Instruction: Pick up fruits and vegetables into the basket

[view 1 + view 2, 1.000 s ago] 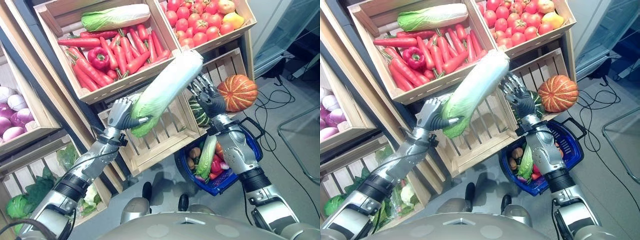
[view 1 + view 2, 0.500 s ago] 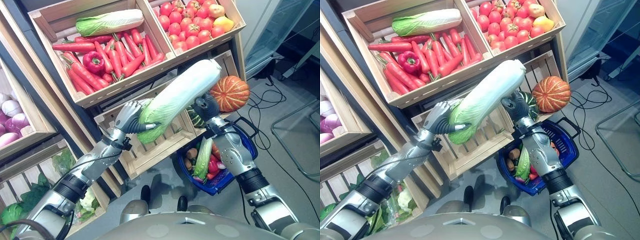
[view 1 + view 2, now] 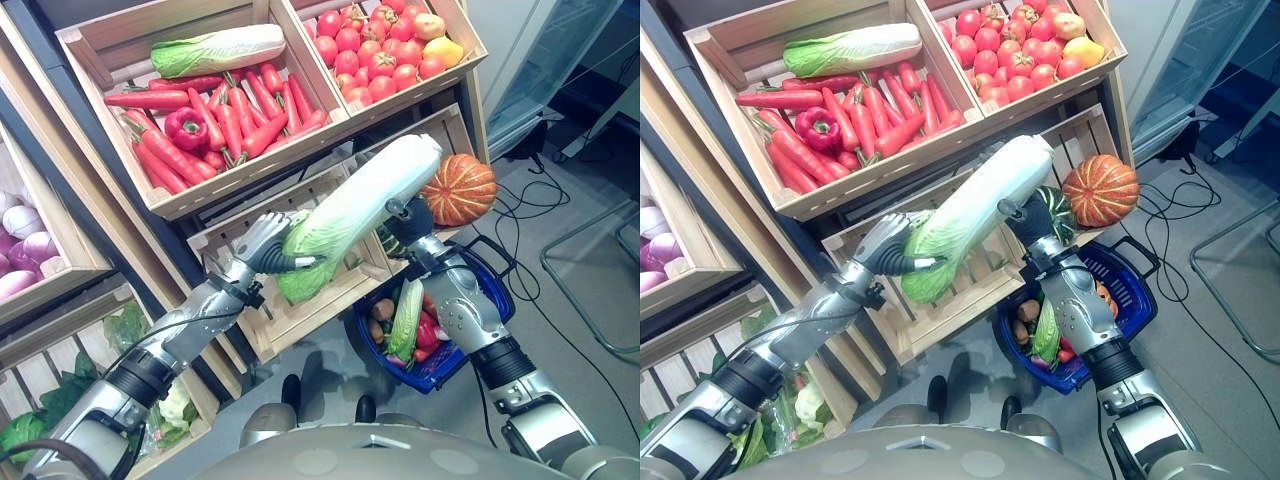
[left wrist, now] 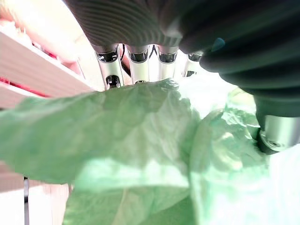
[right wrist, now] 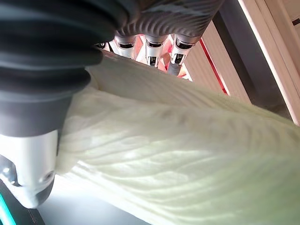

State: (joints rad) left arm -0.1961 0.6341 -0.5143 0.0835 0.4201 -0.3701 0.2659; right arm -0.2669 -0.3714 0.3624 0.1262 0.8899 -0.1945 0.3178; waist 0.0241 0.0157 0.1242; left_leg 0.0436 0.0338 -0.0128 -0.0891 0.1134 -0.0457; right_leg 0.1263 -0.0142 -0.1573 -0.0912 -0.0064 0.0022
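Observation:
A long napa cabbage (image 3: 360, 205) is held in the air between both hands, slanting up to the right in front of the wooden crates. My left hand (image 3: 258, 240) is shut on its green leafy end (image 4: 140, 140). My right hand (image 3: 415, 220) is open against the white stem end (image 5: 178, 140), fingers over one side and thumb on the other. Below the right forearm the blue basket (image 3: 447, 368) stands on the floor. It holds another green cabbage (image 3: 408, 318), a red pepper and some brown roots.
The upper crate (image 3: 180, 195) holds carrots, a red pepper and a second napa cabbage (image 3: 215, 50). Tomatoes (image 3: 375, 55) fill the crate beside it. An orange pumpkin (image 3: 458, 190) sits beside my right hand. Purple onions (image 3: 25, 235) lie far left. A metal frame (image 3: 590, 300) stands at right.
My right hand, open beside the white end a second ago, is now against it, still open. The cabbage has swung right, toward the basket. The camera has shifted slightly.

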